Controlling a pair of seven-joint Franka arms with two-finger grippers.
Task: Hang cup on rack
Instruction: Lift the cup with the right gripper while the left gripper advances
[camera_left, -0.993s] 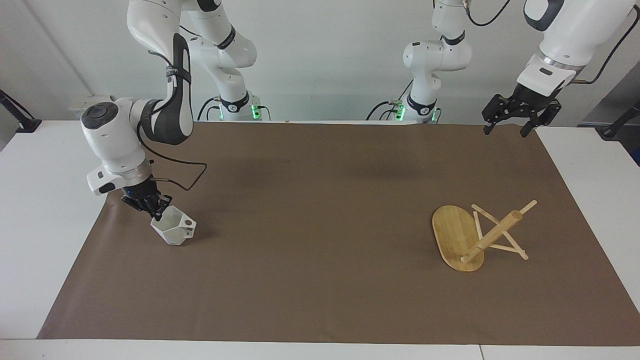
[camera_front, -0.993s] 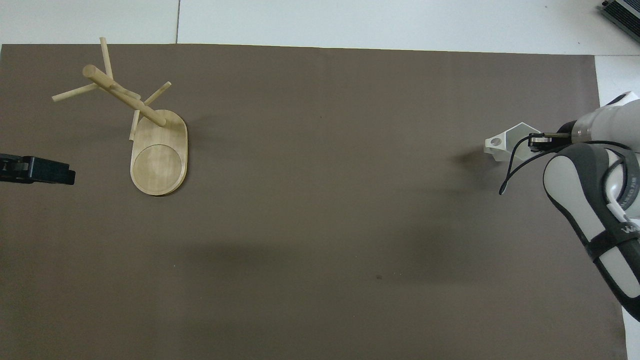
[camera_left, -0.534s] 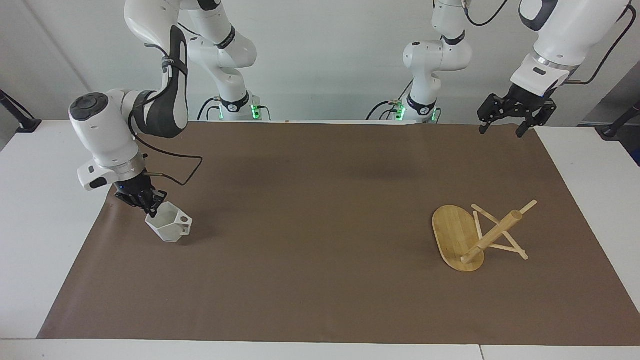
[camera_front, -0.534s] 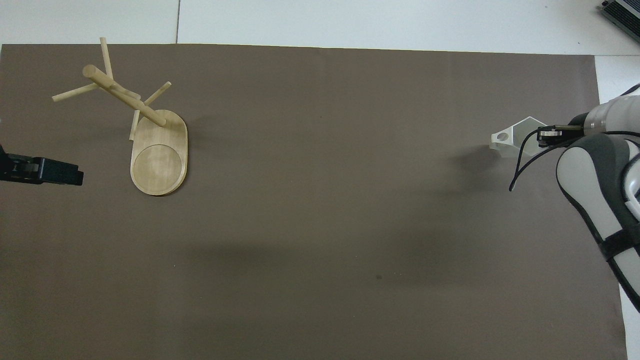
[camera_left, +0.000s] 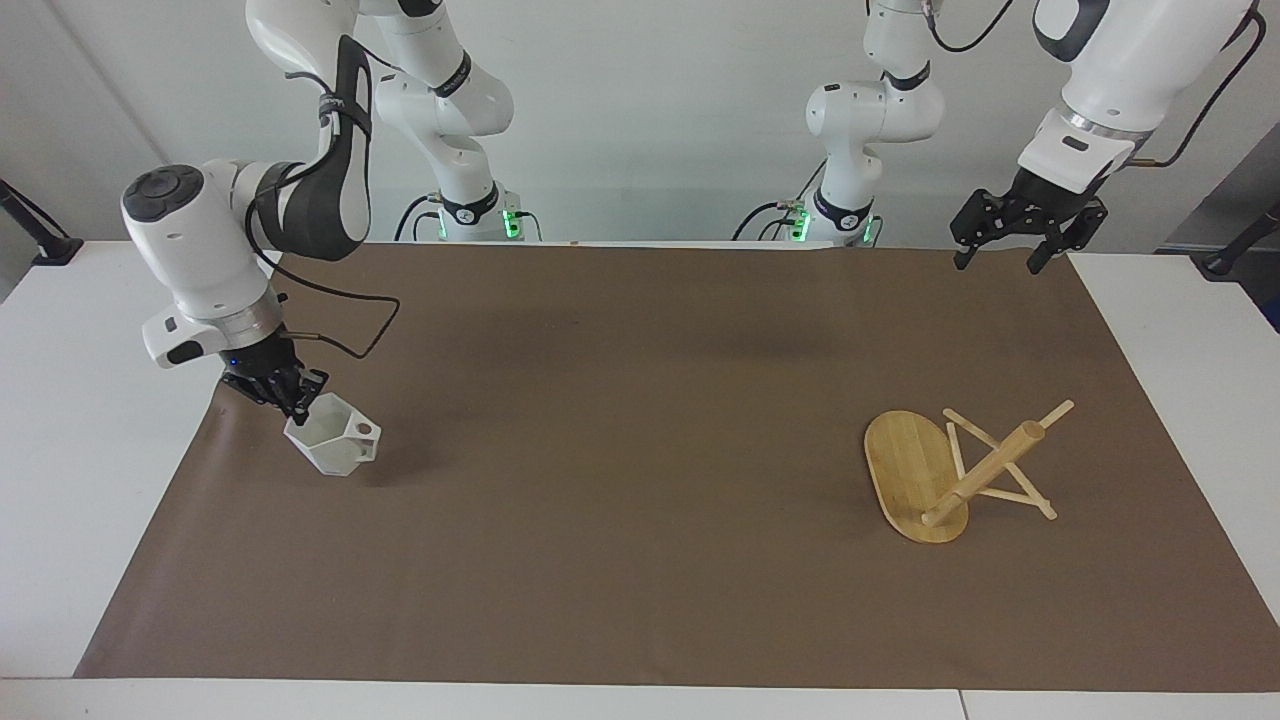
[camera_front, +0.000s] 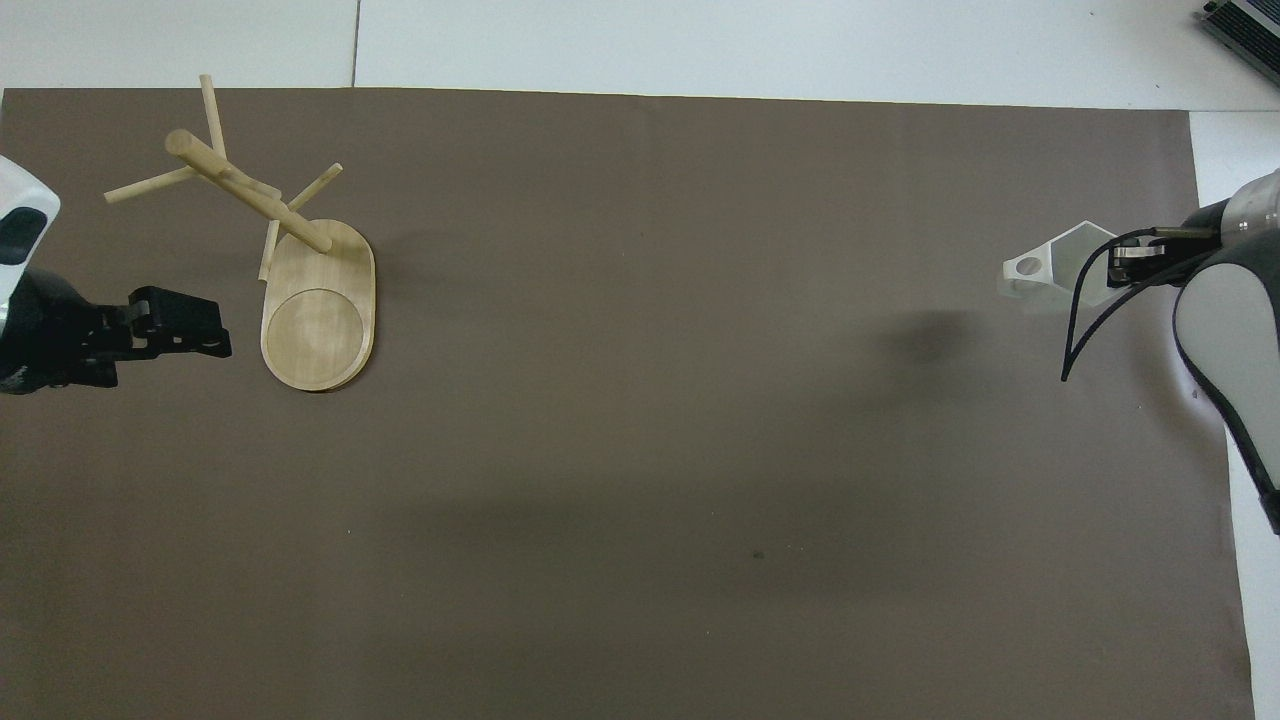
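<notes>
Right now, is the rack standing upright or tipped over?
Standing upright. The rack stands on the mat, its oval base flat, its post straight up, and its pegs clear of the mat.

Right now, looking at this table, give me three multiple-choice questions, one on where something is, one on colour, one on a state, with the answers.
1. Where is the rack?
A. toward the left arm's end of the mat
B. toward the right arm's end
C. in a gripper

2. What colour is the cup?
A. red
B. white
C. black

3. How is the rack placed?
A. standing upright
B. tipped over on its side
C. hanging from an arm

Answers:
1 A: it lies below the open left gripper.
2 B: the cup, pinched at its rim by the right gripper and lifted off the mat, is white.
3 A: its base lies flat and its post stands up.
</notes>
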